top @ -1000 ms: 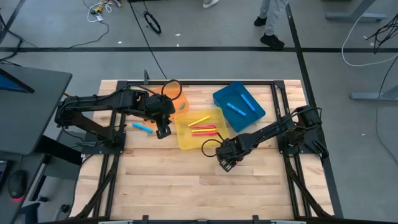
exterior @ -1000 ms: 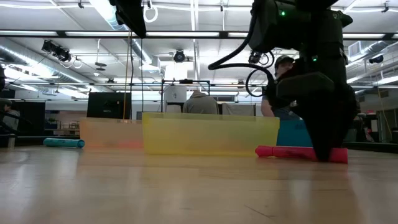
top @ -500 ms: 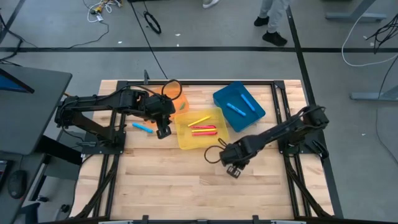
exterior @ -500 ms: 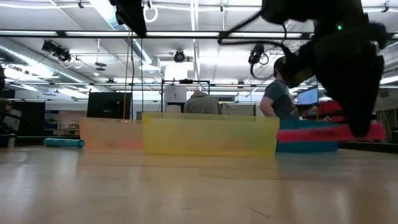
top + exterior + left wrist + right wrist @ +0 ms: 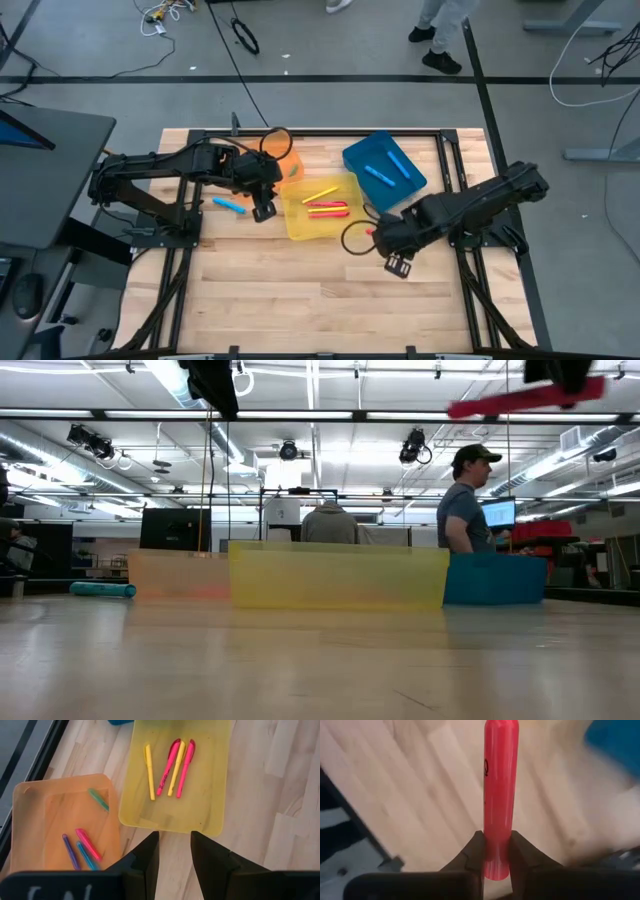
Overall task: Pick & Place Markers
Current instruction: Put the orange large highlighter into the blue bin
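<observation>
My right gripper [image 5: 398, 263] is high over the table's right half, near the yellow bin [image 5: 322, 205], and is shut on a red marker [image 5: 525, 398]. My left gripper [image 5: 262, 210] hangs open and still by the yellow bin's left edge, with nothing between its fingers [image 5: 150, 857]. Yellow and pink markers [image 5: 172, 767] lie on the yellow bin's floor. The orange bin [image 5: 30, 830] holds green, purple, blue and pink markers. The blue bin [image 5: 384, 168] holds blue markers. One blue marker [image 5: 229, 205] lies flat on the table at the left. My right gripper pinches the red marker near one end [image 5: 496, 851] between its two fingers. The fingers point down and lie across the marker. The marker is lifted well clear of the table and lies nearly level, its long free end [image 5: 470, 406] a little lower.
The three bins stand side by side across the far half of the table. Bare wooden table [image 5: 300, 300] takes up the near half. People stand in the room beyond the table [image 5: 462, 510]. A cable loop [image 5: 352, 238] hangs by my right gripper.
My right gripper has risen from the tabletop and shifted toward the table's right edge. The red marker came up with it: it lay on the table by the yellow bin and now hangs clear, high above the table. The wrist has rolled somewhat.
</observation>
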Robot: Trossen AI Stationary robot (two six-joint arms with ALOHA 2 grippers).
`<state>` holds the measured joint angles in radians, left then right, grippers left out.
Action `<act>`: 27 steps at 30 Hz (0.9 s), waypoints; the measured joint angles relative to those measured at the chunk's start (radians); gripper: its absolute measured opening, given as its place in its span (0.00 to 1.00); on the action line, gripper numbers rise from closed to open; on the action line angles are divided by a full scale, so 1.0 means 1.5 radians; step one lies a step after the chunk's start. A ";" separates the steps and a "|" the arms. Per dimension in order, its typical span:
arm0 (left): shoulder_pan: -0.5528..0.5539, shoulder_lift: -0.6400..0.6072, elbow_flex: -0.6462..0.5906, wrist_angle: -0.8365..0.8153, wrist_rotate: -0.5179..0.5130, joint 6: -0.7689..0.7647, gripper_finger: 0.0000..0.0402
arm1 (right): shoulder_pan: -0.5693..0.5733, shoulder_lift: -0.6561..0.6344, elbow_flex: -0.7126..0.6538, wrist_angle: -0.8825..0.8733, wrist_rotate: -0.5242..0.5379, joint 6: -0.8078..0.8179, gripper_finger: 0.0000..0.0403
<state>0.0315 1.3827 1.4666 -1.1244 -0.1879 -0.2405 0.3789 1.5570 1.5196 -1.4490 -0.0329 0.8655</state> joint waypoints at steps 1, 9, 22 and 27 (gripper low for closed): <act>0.000 0.000 0.000 0.002 -0.001 0.000 0.29 | -0.007 0.000 0.012 -0.005 0.013 -0.010 0.11; 0.000 0.000 0.000 0.007 -0.009 -0.005 0.29 | -0.092 0.001 0.022 -0.007 0.052 -0.072 0.11; 0.000 0.000 0.000 0.007 -0.009 -0.024 0.29 | -0.368 0.001 0.022 0.062 0.080 -0.076 0.12; 0.000 0.000 0.000 0.007 -0.009 -0.024 0.29 | -0.462 0.001 0.022 0.020 0.087 -0.158 0.12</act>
<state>0.0315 1.3827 1.4666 -1.1145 -0.2014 -0.2771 -0.3139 1.5581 1.5525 -1.4184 0.0975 0.6290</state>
